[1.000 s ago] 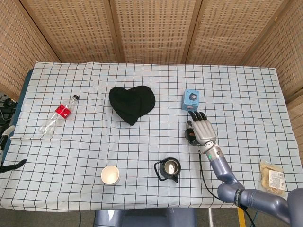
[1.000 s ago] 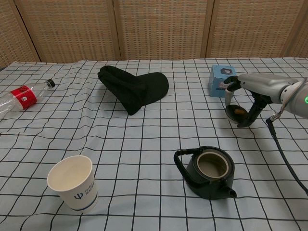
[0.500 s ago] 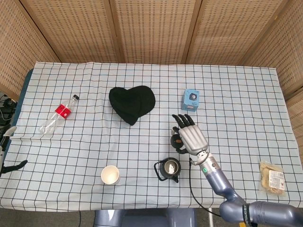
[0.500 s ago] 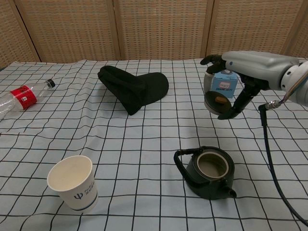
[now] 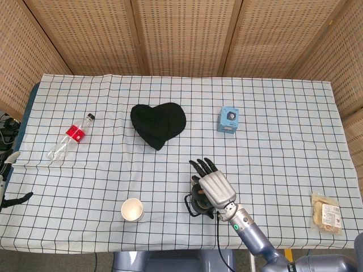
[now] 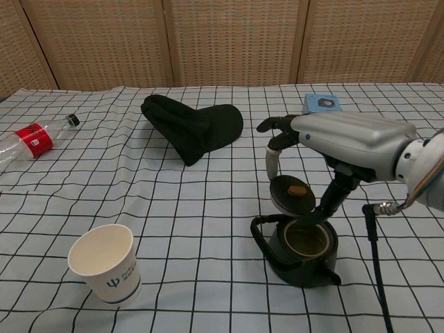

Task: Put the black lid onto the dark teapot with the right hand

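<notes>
The dark teapot (image 6: 302, 252) sits open-topped on the checked cloth at the front middle, its handle pointing left; in the head view the teapot (image 5: 199, 204) is mostly covered by my hand. My right hand (image 6: 333, 149) (image 5: 213, 188) hovers directly over it and holds the black lid (image 6: 293, 194) tilted, its top with a brown knob facing the chest camera. The lid's lower edge hangs just above the teapot's rim, slightly to the left of the opening. My left hand appears only at the far left edge of the head view.
A paper cup (image 6: 106, 262) stands front left. A black cloth hat (image 6: 194, 127) lies at mid-table, a plastic bottle (image 6: 31, 141) at far left, a small blue box (image 5: 228, 119) behind the teapot, and a snack packet (image 5: 325, 212) at the right edge.
My right hand carried the lid from beside the blue box toward me and to the left, then lowered it over the teapot.
</notes>
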You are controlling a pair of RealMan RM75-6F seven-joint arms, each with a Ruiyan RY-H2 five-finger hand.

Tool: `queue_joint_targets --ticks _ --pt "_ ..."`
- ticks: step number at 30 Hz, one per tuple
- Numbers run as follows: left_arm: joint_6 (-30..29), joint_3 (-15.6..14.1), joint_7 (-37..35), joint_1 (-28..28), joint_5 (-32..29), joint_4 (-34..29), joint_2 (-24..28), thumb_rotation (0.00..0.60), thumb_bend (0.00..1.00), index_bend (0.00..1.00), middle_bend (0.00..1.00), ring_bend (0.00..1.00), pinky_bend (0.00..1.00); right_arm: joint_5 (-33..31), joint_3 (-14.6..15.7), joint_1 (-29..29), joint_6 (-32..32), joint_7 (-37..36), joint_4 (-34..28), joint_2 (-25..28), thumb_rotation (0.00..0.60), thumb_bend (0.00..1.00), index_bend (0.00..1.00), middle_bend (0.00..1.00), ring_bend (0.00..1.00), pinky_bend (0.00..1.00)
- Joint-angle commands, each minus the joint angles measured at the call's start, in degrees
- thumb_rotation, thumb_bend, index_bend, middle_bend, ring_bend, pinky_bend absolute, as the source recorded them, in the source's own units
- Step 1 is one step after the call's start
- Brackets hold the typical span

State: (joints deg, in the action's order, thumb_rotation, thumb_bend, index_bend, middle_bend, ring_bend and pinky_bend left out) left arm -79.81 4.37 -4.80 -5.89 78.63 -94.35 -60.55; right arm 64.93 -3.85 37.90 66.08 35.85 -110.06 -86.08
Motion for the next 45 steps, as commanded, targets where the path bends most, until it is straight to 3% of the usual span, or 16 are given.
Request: queue_joint_targets --ticks 1,45 --pt "0.14 -0.01 0.25 -0.06 -0.15 -0.04 -0.09 0.6 0.02 0.0 0.0 0.0 0.0 0.61 0.78 -0.48 -0.04 -0.29 -0.11 -0.32 0.6 0.37 0.52 0.12 0.0 0.0" --pt "-0.16 0.11 0.48 0.02 -0.41 -0.08 -0.16 0.6 0.02 0.0 0.0 0.0 0.0 -2.27 0.91 -0.85 -1.94 0.78 2.18 -2.34 0.6 0.37 0.49 0.11 0.0 0.0"
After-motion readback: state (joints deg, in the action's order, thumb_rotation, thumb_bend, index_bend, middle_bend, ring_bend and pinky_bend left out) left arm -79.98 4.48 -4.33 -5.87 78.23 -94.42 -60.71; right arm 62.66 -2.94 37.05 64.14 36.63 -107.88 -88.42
